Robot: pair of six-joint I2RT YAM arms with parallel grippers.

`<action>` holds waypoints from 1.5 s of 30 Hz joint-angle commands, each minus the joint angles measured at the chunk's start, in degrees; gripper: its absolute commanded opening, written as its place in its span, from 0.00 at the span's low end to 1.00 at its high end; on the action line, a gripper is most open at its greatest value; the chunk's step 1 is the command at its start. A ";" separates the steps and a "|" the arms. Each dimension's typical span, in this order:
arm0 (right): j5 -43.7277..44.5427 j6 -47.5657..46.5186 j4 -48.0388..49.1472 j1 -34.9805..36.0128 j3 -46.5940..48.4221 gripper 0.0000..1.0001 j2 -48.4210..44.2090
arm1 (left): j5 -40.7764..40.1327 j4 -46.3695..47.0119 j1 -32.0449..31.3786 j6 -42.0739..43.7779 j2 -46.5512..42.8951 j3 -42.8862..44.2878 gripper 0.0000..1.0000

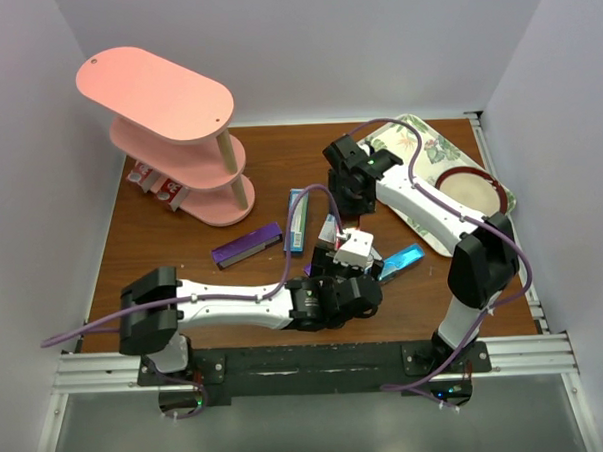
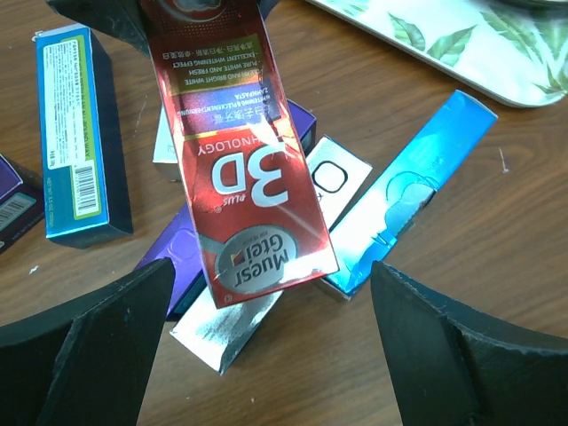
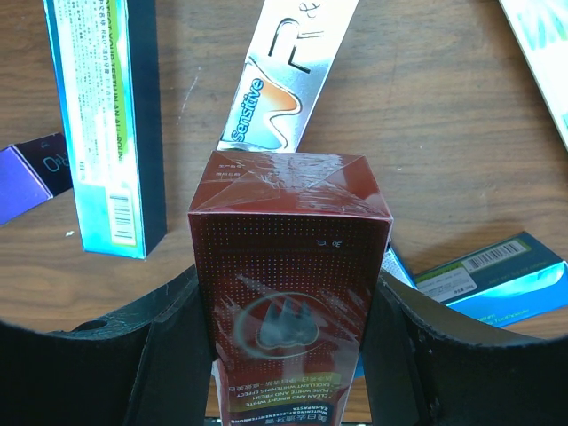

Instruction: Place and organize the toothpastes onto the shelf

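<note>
Right gripper (image 3: 288,306) clamps 1 glossy red cardboard toothpaste carton (image 3: 288,266) above the loose cartons (image 2: 75,133) at table centre. Its free end lies between the wide-open, empty left gripper (image 2: 272,293), apparently for handover toward the pink 3-tier shelf (image 1: 156,92), far left.

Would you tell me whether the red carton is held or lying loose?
Held: the right gripper clamps the red carton by both sides; it hangs tilted above the other cartons.

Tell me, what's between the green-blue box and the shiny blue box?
The red carton, held in the jaws of the right gripper, hangs between them over a purple carton and a silver carton; the left wrist view shows it.
</note>
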 commanded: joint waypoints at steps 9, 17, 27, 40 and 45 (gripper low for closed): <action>-1.71 1.49 1.90 -0.05 -1.12 0.28 -3.26 | -10.73 -3.25 0.28 -4.35 8.04 6.91 0.91; -2.42 2.02 3.05 -0.05 -2.27 0.28 -3.96 | -10.82 -5.01 2.39 -5.23 10.77 9.11 0.75; -3.03 2.11 4.36 -0.05 -3.32 0.33 -4.75 | -9.32 -7.38 2.39 -7.95 9.02 8.41 0.34; -3.65 4.04 7.70 -2.33 -5.61 0.99 -12.22 | 0.34 1.41 3.88 1.80 -1.53 -2.40 0.09; -1.80 3.69 8.14 -4.26 -6.83 0.99 -16.70 | 5.07 1.14 4.94 4.69 -7.49 -7.04 0.09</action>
